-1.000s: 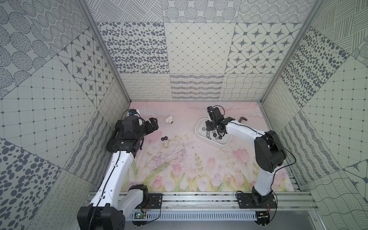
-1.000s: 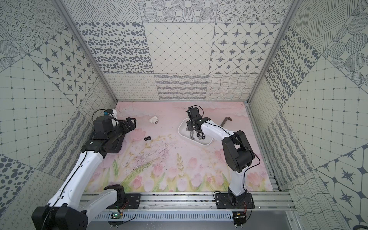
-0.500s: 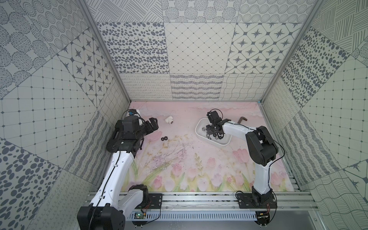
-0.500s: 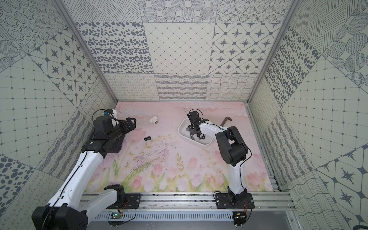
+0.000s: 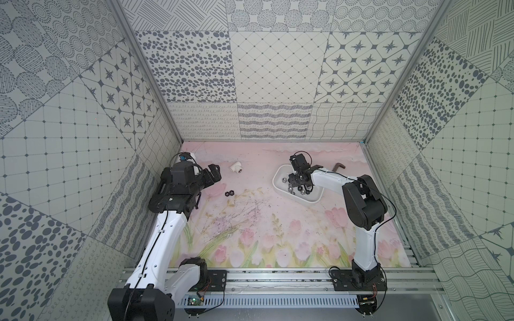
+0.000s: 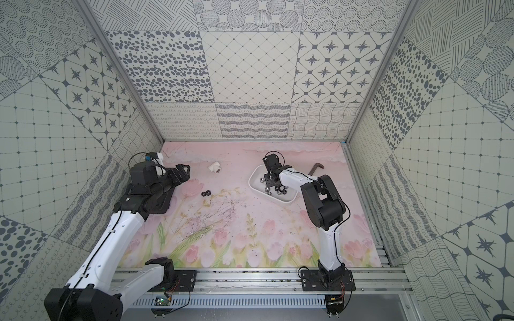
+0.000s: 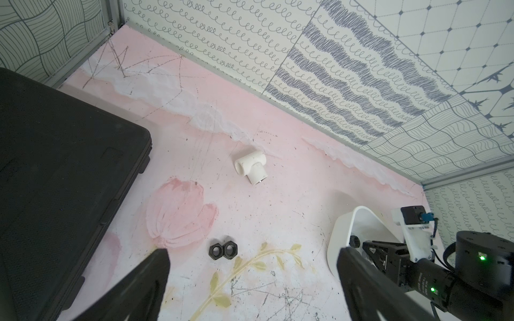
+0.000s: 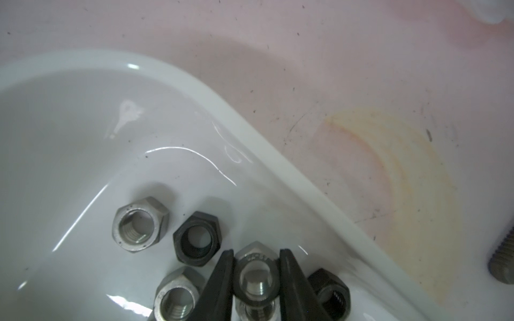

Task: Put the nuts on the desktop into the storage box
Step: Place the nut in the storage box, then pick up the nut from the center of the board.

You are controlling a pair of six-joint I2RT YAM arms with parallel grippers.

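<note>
Two black nuts lie side by side on the pink flowered desktop. My left gripper hovers open just left of them, nothing between its fingers. The white storage box sits at the back right. Several silver and black nuts lie inside it. My right gripper reaches down into the box. It is shut on a silver nut just above the box floor.
A white T-shaped pipe fitting lies behind the two black nuts. A dark L-shaped bolt lies right of the box. A flat black case sits under my left arm by the left wall.
The right arm's elbow has swung inward and its gripper has sunk a little deeper into the box, still shut. The left arm has not moved.
</note>
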